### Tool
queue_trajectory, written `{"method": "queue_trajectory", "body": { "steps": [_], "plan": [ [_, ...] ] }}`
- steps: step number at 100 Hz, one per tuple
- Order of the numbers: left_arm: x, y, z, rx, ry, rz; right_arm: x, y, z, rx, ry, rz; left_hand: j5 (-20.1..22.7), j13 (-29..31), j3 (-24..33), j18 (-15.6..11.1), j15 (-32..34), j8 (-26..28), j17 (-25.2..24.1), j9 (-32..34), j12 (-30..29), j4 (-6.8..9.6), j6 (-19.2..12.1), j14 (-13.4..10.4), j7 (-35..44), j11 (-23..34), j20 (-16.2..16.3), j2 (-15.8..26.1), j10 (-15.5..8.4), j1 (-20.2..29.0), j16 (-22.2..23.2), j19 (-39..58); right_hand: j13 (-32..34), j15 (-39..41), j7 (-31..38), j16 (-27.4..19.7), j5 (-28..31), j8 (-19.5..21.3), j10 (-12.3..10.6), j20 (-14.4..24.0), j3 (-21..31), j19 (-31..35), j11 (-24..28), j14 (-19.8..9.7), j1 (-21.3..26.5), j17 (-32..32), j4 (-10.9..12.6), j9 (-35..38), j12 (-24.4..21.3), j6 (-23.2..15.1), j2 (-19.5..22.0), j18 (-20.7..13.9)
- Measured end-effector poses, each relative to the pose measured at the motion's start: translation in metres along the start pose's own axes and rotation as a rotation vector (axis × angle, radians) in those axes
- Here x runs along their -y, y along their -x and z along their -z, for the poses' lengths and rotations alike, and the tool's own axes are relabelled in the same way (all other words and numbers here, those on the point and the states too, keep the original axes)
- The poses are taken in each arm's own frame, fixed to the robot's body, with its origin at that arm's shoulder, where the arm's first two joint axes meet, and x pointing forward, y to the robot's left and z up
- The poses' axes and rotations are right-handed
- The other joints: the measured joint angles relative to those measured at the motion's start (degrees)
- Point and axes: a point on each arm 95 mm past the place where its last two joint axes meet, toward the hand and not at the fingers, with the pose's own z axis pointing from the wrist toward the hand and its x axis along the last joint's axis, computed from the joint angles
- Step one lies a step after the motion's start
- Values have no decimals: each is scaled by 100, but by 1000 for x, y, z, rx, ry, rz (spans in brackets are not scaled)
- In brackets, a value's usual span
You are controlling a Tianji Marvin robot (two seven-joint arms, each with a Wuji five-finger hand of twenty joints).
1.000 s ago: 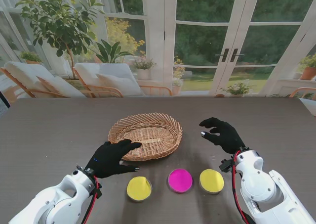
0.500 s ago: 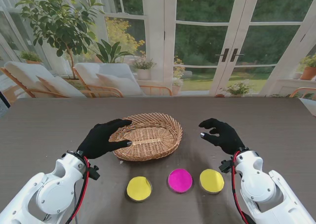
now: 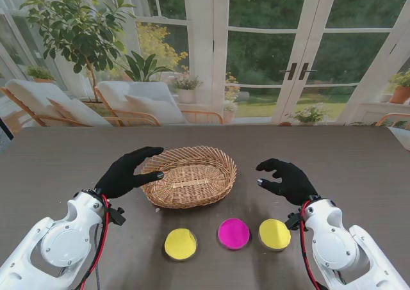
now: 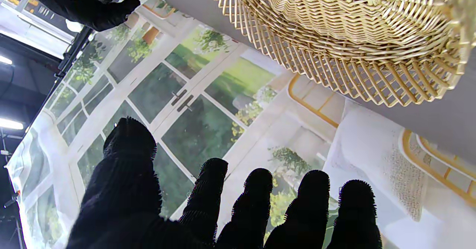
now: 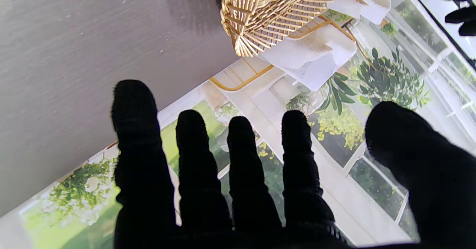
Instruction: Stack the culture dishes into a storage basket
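An empty oval wicker basket (image 3: 189, 175) sits mid-table, also seen in the left wrist view (image 4: 357, 37) and the right wrist view (image 5: 267, 15). Nearer to me lie three round dishes in a row: a yellow dish (image 3: 180, 244), a magenta dish (image 3: 234, 233) and a second yellow dish (image 3: 275, 233). My left hand (image 3: 128, 172) hovers at the basket's left rim, open, fingers spread (image 4: 256, 200). My right hand (image 3: 286, 180) hovers to the right of the basket, just beyond the right yellow dish, open with curled fingers (image 5: 208, 174). Neither hand holds anything.
The dark wooden table (image 3: 64, 168) runs wide on both sides. Behind its far edge hangs a printed backdrop of glass doors, plants and chairs (image 3: 256, 53).
My left hand rose from beside the left yellow dish and moved away from me to the basket's left rim. The right hand drew slightly nearer to me. Dishes and basket stayed put.
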Motion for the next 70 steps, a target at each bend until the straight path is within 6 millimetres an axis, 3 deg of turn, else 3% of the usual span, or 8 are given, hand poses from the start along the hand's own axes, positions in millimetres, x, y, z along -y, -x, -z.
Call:
{"method": "queue_trajectory", "body": {
  "steps": [19, 25, 37, 46, 59, 70],
  "plan": [
    [0, 4, 0, 15, 3, 14, -4, -11, 7, -26, -25, 70, -2, 0, 0, 10, -7, -14, -17, -68, -4, 3, 66, 21, -1, -13, 67, 231, 46, 9, -2, -107, -234, -23, -78, 49, -8, 0, 1, 1, -29, -48, -75, 0, -9, 0, 0, -160, -2, -79, -77, 0],
    [0, 5, 1, 19, 1, 19, -2, -13, 9, -32, -37, 100, -2, 0, 0, 20, -7, -15, -18, -68, -4, 3, 66, 32, -3, -13, 70, 231, 47, 10, -2, -108, -296, -22, -112, 49, -11, 0, 1, 2, -500, -51, -109, 0, -15, 0, 17, -293, -4, -111, -80, 0],
    [1, 7, 3, 30, -4, 28, 5, -19, 13, -46, -76, 167, -2, 0, 0, 22, -8, -16, -18, -68, -5, 3, 69, 34, -3, -13, 83, 231, 80, 10, -2, -110, -298, -71, -201, 49, -76, 0, 1, 18, -488, -55, -116, -5, -15, 0, 34, -365, -27, -219, -320, 0],
    [2, 9, 5, 38, -5, 23, 14, -22, 15, -62, -107, 227, -2, 0, 0, 22, -8, -16, -18, -68, -5, 3, 122, 35, -4, -13, 139, 231, 94, 11, -2, -110, -298, -70, -298, 48, -267, 0, 1, 306, -493, -35, -170, -13, -16, 0, 34, -503, -65, -296, -441, -6],
    [1, 12, 7, 59, -9, 30, 30, -28, 18, -56, -156, 253, -2, 0, 1, 26, -8, -17, -19, -68, -5, 3, 139, 132, -4, -13, 147, 231, 150, 71, -2, -173, -283, 392, -414, 384, -449, 124, 1, 615, -478, 409, -143, -87, -22, 0, 9, -642, -66, -566, -1032, -149],
    [1, 13, 10, 63, -10, 33, 39, -32, 20, -46, -166, 385, -2, 0, 1, 28, -8, -17, -19, -68, -5, 4, 140, 132, -4, -13, 207, 231, 157, 71, -2, -174, -163, 1250, -483, 910, -620, 339, -2, 937, -421, 1040, -1, -170, -28, 0, -136, -797, 64, -711, -1657, -219]
  ]
}}
